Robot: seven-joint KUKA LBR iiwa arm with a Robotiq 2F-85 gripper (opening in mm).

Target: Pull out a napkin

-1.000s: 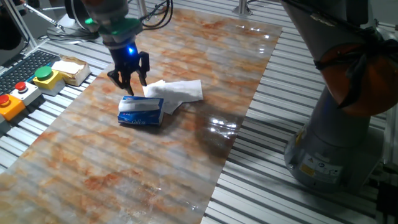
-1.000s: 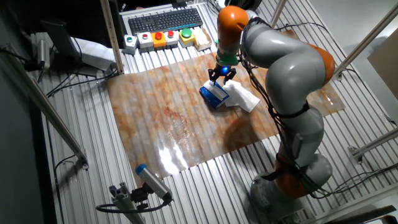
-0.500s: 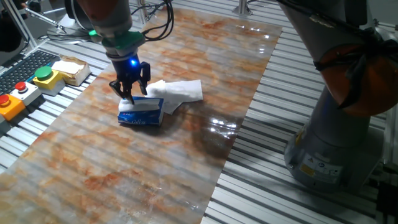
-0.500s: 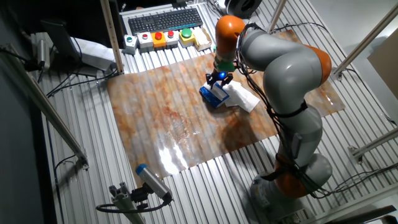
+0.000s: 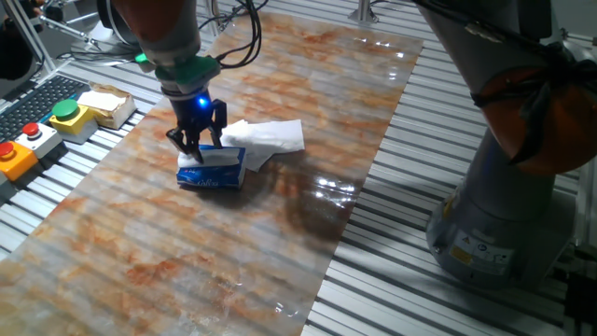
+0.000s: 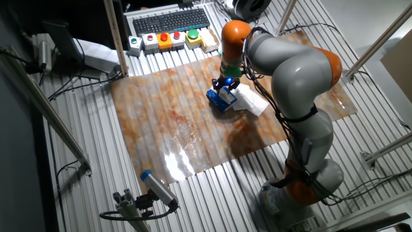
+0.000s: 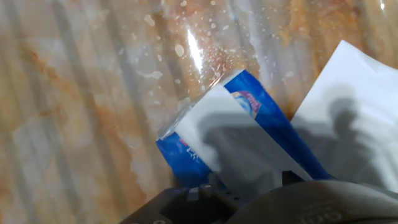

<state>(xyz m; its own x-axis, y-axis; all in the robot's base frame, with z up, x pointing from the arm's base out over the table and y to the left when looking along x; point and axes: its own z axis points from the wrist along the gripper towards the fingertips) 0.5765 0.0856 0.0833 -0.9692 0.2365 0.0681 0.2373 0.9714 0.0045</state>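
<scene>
Gripper down on top of the blue pack, jaw state unclear; napkin at pack's top slot is thin, tears easily, so pinch the exposed fold.

The end effector is covering the far end of the tissue pack, so any contact there is staying hidden. In the hand view the fingers are blurring into dark shapes, and the napkin is running off the right edge.
</scene>
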